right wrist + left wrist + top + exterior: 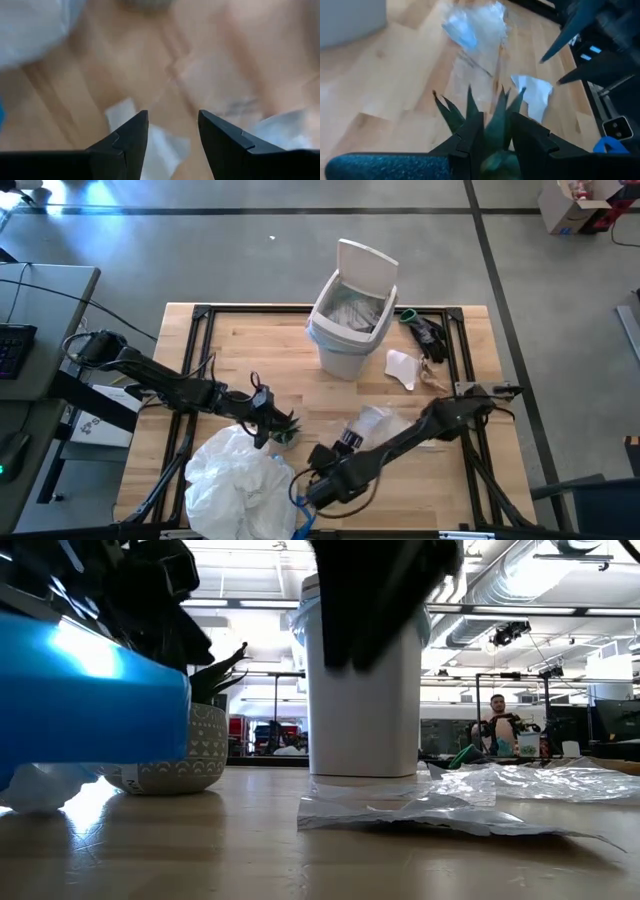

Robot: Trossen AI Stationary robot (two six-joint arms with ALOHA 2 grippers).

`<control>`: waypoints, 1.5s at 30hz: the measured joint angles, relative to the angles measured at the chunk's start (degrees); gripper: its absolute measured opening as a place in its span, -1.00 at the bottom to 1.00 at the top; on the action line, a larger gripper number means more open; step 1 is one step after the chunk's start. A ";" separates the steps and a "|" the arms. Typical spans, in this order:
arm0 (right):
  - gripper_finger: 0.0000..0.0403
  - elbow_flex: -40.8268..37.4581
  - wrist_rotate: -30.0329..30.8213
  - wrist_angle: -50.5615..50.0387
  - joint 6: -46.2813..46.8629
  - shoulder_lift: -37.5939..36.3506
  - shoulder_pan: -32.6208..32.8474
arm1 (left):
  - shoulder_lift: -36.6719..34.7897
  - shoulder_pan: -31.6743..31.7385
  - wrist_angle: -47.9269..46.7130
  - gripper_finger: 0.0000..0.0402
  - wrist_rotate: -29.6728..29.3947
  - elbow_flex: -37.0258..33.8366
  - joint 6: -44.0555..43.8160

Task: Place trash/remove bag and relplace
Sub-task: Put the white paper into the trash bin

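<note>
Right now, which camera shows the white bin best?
The high view: the white bin shows whole, lid up, liner inside. The low view shows only its side wall; the left wrist view catches a blurred corner; the right wrist view misses it.

No legible text, label, brand, number or sign on any item. The plant pot (185, 755) carries only a triangle pattern, no lettering; background signage is too small to read.

A grey concrete floor (250, 260) surrounds the wooden table (250, 350); a desk (40, 320) with a keyboard (12, 350) stands alongside.
</note>
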 joint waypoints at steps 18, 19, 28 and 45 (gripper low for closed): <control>-0.20 0.05 -4.67 3.71 8.97 3.22 0.23 | 3.30 0.00 5.52 -0.60 1.93 0.00 0.87; -0.20 0.05 -4.69 3.53 9.62 3.37 0.41 | 3.30 0.00 5.43 -0.60 2.13 0.00 0.95; -0.20 0.03 -5.84 3.45 12.50 5.36 2.08 | 3.30 -0.02 5.44 -0.60 2.87 0.00 1.79; -0.20 0.03 5.12 2.33 6.85 6.15 12.45 | 3.30 -0.54 5.62 -0.60 2.45 0.00 2.43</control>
